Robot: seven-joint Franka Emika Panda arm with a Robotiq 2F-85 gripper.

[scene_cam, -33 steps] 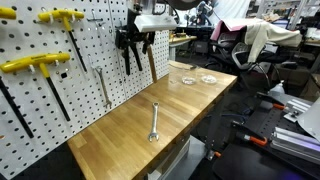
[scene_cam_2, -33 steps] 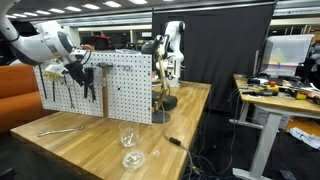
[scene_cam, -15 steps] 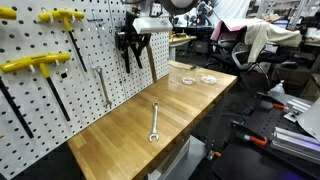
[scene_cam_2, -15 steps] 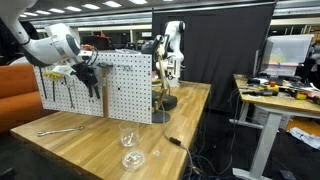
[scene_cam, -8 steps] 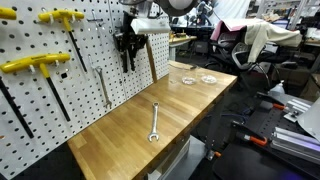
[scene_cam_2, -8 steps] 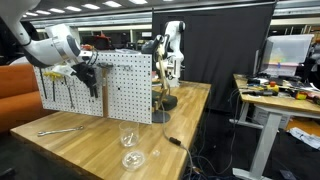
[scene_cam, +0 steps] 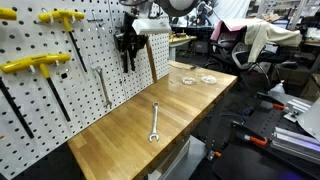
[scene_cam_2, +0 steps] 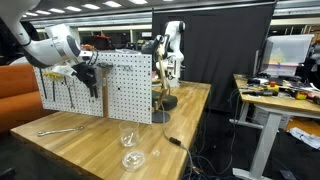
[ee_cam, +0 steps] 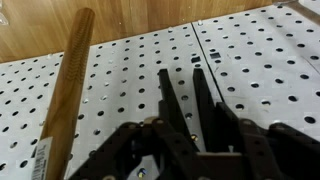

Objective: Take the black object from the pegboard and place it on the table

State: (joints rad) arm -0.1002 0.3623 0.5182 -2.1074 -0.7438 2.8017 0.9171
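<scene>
The black object [scene_cam: 127, 58], a pair of pliers, hangs against the white pegboard [scene_cam: 85, 50], handles pointing down. My gripper [scene_cam: 127, 38] is at the board and shut on the pliers. In the wrist view the two dark handles [ee_cam: 171, 100] run away from my gripper [ee_cam: 192, 128] over the pegboard [ee_cam: 260, 60], squeezed between the black fingers [ee_cam: 236, 128]. From the side, my gripper [scene_cam_2: 88, 72] presses against the pegboard [scene_cam_2: 125, 85] with the pliers [scene_cam_2: 93, 86] below it. The wooden table [scene_cam: 180, 105] lies under the board.
A wooden hammer handle [scene_cam: 151, 58] hangs right beside the pliers, also the hammer handle [ee_cam: 65, 95] in the wrist view. Yellow T-handle tools [scene_cam: 35, 65] hang farther along. A silver wrench [scene_cam: 154, 122] and glass pieces [scene_cam: 190, 80] lie on the table. A stand [scene_cam_2: 160, 100] rises at the far table edge.
The jaws have closed onto the pliers' handles. The arm has shifted only slightly at the board; the pliers still hang in place.
</scene>
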